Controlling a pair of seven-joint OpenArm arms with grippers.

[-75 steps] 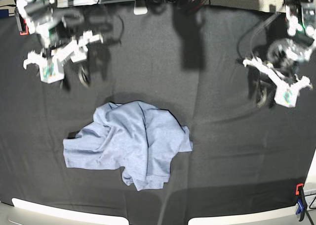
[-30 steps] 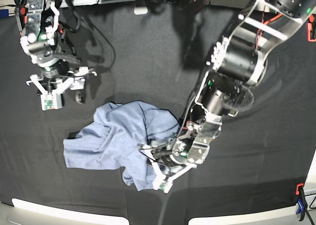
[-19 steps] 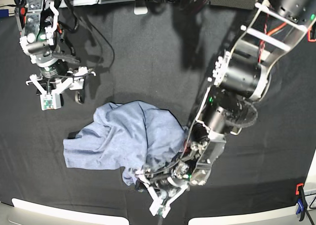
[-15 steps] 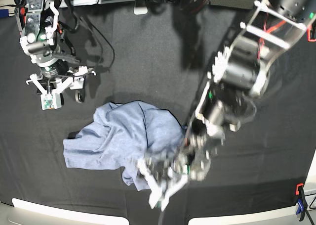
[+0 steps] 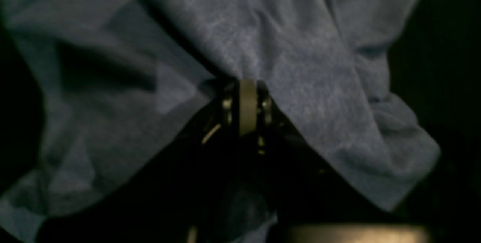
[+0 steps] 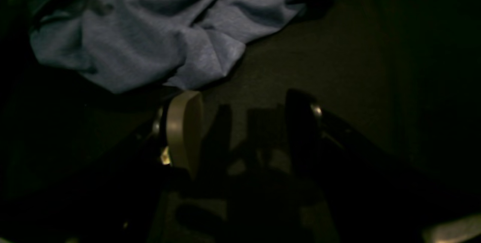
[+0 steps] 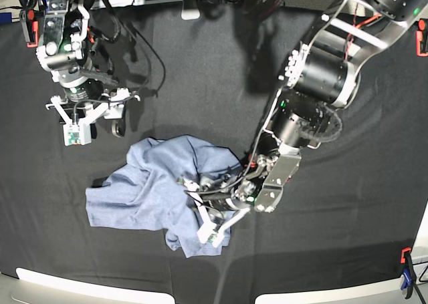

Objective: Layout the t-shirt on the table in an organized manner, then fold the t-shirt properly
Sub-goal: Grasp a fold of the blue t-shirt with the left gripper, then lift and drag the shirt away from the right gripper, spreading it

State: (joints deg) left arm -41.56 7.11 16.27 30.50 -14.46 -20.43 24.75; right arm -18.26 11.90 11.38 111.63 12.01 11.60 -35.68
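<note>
On the left of my base view I have the right gripper (image 7: 85,111) hanging above the table (image 7: 348,204), jaws spread wide with nothing between them, just off the upper-left edge of the t-shirt (image 7: 144,187). The shirt lies crumpled in 1 heap near the middle of the black cloth. Further right, the left gripper (image 7: 200,207) reaches down onto the heap's right side; in the left wrist view its fingers (image 5: 247,105) are pressed together, pinching a fold of the blue-grey fabric. An orange and blue clamp (image 7: 406,272) sits at the far right edge.
</note>
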